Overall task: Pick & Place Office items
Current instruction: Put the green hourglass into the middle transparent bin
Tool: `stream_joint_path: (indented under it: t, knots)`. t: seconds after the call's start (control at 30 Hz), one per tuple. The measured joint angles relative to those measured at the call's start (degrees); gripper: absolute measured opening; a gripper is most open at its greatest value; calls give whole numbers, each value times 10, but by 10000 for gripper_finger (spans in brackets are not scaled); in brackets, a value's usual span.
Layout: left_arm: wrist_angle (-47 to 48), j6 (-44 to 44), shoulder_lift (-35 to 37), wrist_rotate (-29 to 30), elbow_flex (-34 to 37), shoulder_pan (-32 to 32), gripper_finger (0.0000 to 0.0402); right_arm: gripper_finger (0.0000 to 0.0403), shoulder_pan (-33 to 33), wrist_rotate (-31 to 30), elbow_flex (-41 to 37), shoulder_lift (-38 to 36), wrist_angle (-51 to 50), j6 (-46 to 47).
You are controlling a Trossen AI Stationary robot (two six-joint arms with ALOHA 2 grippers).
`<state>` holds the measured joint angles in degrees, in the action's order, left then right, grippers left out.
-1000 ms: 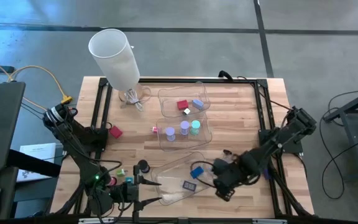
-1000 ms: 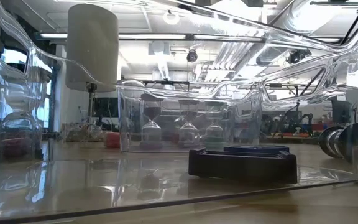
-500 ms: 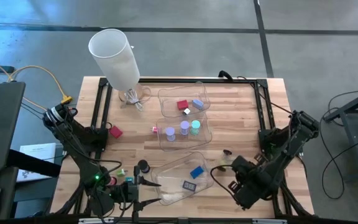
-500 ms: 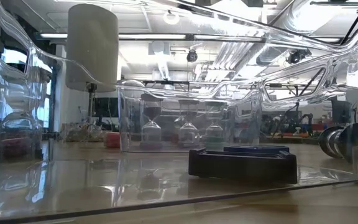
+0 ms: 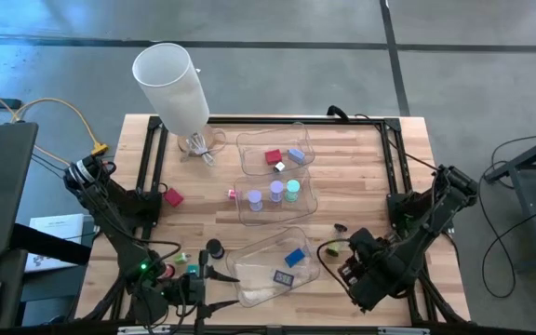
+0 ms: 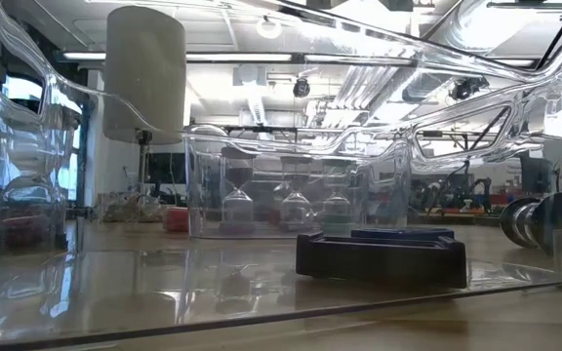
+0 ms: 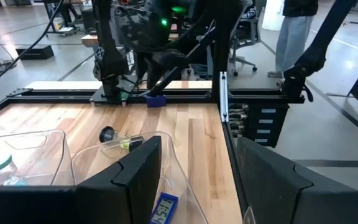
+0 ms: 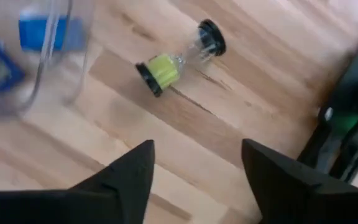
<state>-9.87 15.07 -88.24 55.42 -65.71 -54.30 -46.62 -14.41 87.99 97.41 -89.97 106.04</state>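
Yellow-sand hourglass (image 8: 179, 56) on wood ahead of right gripper (image 8: 194, 165), fingers (image 8: 126, 171) spread, untouched.

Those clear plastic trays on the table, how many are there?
3. One tray sits farthest back with a red block, a second tray just in front holds three short cylinders, and the nearest tray holds a blue block. None seems hidden.

A yellow-sand hourglass with black caps (image 8: 179, 58) lies on its side on bare wood, near the blue block (image 5: 294, 258).
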Motion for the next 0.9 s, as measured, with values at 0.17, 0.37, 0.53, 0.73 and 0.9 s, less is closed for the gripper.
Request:
stream_joint_path:
  t: [0.17,0.37,0.53,0.73,0.9]
  knots:
    - [14,0,0,0,0,-11,202,246,7,6,0,0,0,66]
    - [61,32,0,0,0,-32,202,246,18,24,0,0,2,65]
    - [111,73,0,0,0,-55,202,246,25,-4,0,0,22,85]
    - [156,128,0,0,0,-86,202,246,35,-19,0,0,31,95]
    - [160,135,0,0,0,-110,202,247,51,1,0,0,7,95]
